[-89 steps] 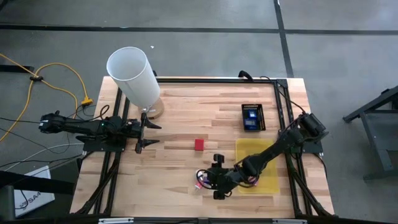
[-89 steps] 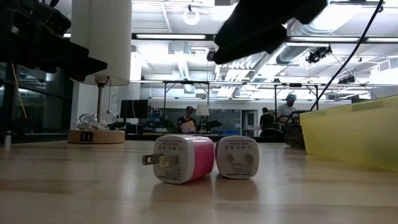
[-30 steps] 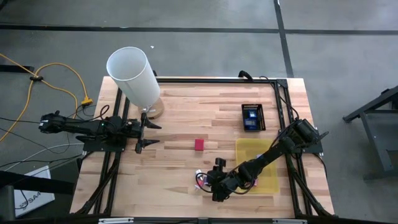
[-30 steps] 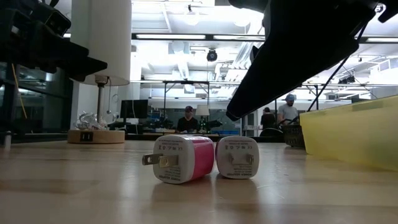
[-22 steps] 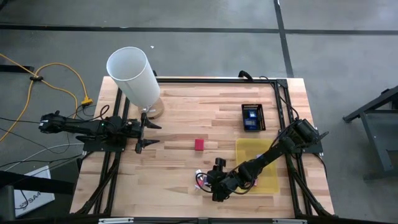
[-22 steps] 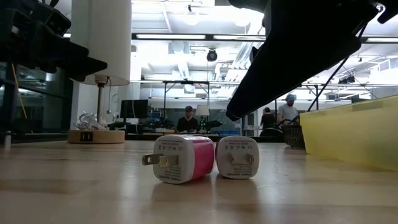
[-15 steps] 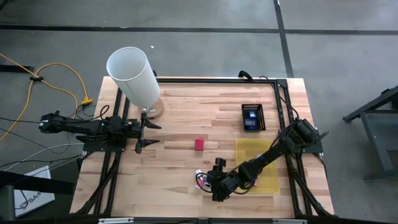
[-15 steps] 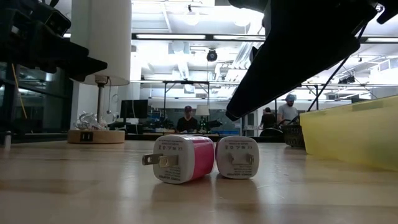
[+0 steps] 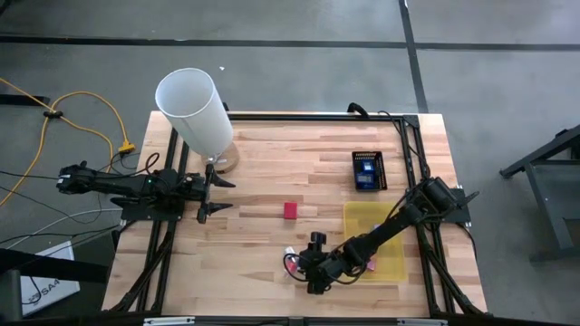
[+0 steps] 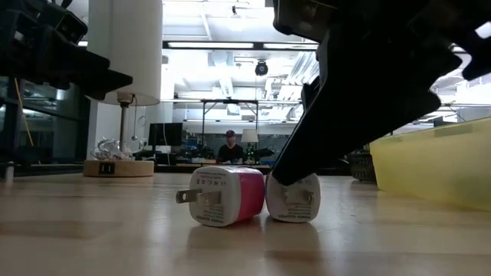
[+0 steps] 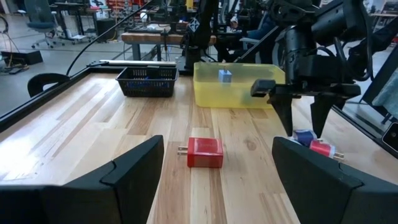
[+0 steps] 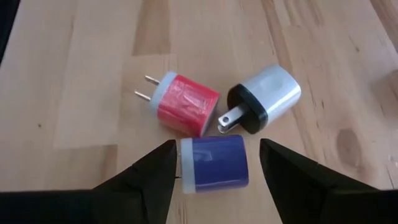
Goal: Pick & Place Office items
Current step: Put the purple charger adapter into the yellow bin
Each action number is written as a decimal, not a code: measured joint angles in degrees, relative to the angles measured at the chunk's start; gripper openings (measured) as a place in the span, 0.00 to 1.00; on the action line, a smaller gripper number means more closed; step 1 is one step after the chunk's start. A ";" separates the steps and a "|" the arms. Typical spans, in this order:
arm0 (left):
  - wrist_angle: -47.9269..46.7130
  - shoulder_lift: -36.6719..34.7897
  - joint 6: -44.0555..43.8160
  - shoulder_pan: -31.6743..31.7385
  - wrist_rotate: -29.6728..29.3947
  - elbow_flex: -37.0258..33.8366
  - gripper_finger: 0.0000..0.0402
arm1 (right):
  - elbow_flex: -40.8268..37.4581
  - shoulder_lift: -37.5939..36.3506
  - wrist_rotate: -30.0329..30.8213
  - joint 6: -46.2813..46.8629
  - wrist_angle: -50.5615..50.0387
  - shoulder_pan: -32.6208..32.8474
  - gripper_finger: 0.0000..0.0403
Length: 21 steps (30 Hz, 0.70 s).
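Three small plug adapters lie in a cluster near the table's front: a pink one (image 12: pixel 183 102), a white one with a black face (image 12: pixel 267 99) and a blue one (image 12: pixel 214 163). My right gripper (image 12: pixel 214 171) is open and slants down over them. Its fingers stand on either side of the blue adapter, with no plain touch. In the low view one finger (image 10: pixel 303 157) hangs right at the blue adapter (image 10: pixel 295 198); the white one is hidden there. A red adapter (image 9: pixel 290 210) lies flat mid-table. My left gripper (image 9: pixel 210 195) waits open at the left.
The yellow tray (image 9: pixel 385 226) sits to the right of the cluster with a blue block (image 11: pixel 225 75) inside. A black basket (image 9: pixel 368 170) stands at the far right. A tall white cylinder (image 9: pixel 195 113) stands at the far left on a round base.
My right gripper has sunk toward the adapter cluster. In the low view its finger has come down from well above the blue adapter to right beside it. The adapters have not moved.
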 joint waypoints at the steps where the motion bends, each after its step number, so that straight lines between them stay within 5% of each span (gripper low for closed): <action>1: 0.04 0.01 0.00 0.00 -0.01 0.02 0.73 | 0.00 0.00 0.00 0.02 -0.19 0.00 0.54; 21: 0.15 0.00 0.00 0.00 0.01 0.02 0.73 | 0.00 0.00 -0.28 0.63 -1.96 0.00 0.54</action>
